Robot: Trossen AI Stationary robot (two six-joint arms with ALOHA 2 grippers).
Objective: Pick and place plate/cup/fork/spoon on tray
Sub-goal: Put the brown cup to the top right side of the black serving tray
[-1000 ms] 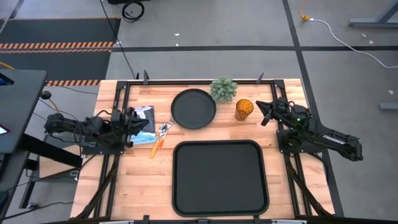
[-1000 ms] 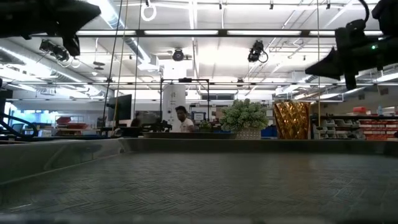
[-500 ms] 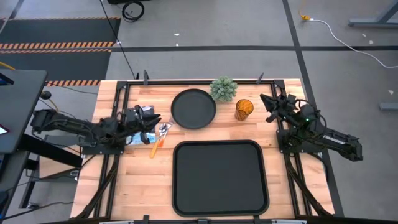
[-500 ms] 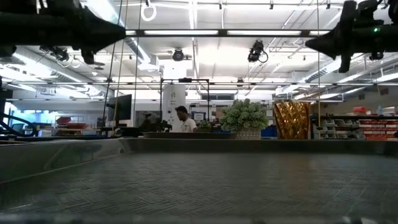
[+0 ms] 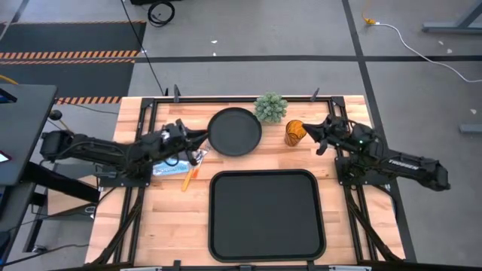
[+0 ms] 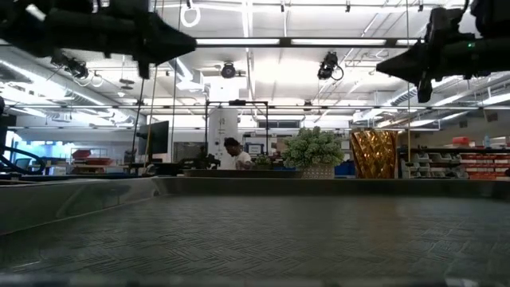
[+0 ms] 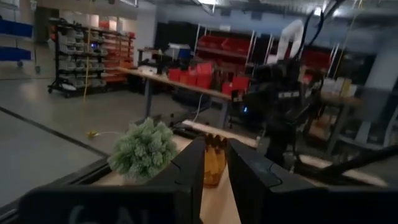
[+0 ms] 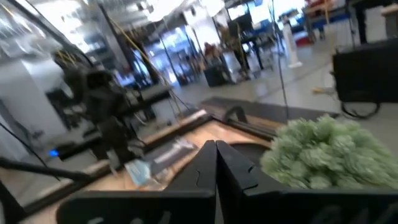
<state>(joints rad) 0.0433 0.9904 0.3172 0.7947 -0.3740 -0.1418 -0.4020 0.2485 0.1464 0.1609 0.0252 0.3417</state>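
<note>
The round black plate [image 5: 234, 132] lies flat on the wooden table, at its far middle. The amber cup [image 5: 295, 132] stands upright to the plate's right. The fork and spoon [image 5: 193, 167] lie together left of the plate, orange handles toward the near edge. The big black tray [image 5: 266, 175] lies on the table's near middle. My left gripper [image 5: 202, 136] hovers by the plate's left rim, pointing level, its fingers [image 7: 249, 177] a little apart with nothing between. My right gripper [image 5: 310, 132] is shut [image 8: 216, 155] and hangs in the air just right of the cup [image 6: 374, 154], well above it.
A small green plant [image 5: 270, 108] stands between plate and cup at the far edge. A blue packet [image 5: 169, 164] lies under my left arm beside the cutlery. Black frame rails run along both table sides.
My left gripper has travelled toward the table's right, from over the blue packet to the plate's left rim, staying high above the table. My right gripper has shut and edged slightly toward the cup. No object has moved.
</note>
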